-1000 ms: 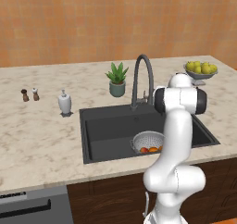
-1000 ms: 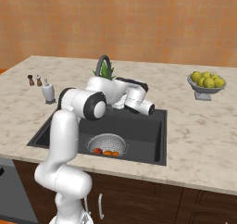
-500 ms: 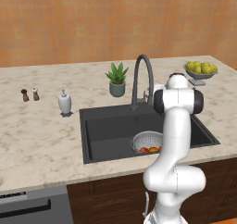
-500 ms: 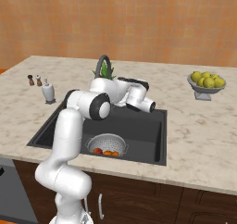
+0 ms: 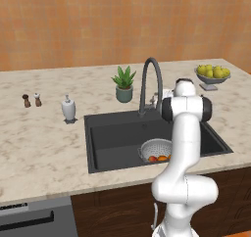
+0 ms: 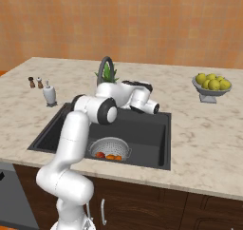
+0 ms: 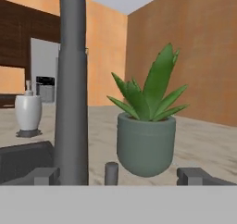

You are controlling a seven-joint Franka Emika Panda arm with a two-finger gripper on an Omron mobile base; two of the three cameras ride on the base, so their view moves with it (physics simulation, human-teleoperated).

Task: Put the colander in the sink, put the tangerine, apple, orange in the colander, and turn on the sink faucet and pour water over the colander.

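The colander [image 6: 110,147] sits in the dark sink [image 6: 142,129], near its front wall. Inside it lie the red apple [image 6: 100,155] and two orange fruits [image 6: 114,157]; I cannot tell the tangerine from the orange. From the left, the colander [image 5: 156,149] is partly hidden by my arm. My gripper [image 7: 119,177] is open wide at the foot of the sink faucet [image 7: 71,89]. A small dark lever stub [image 7: 111,173] stands between its fingertips [image 7: 44,176]. In the right base view my hand [image 6: 121,87] reaches in beside the faucet [image 6: 105,65]. No water shows.
A potted plant [image 7: 146,140] stands just behind the faucet. A white soap bottle [image 5: 68,108] and two small shakers [image 5: 32,100] are on the counter to the left. A grey footed bowl of lemons [image 6: 211,85] stands at the right.
My elbow has swung slightly right and the hand has turned in closer to the faucet's base. The jaws stay open. Colander and fruit have not moved.
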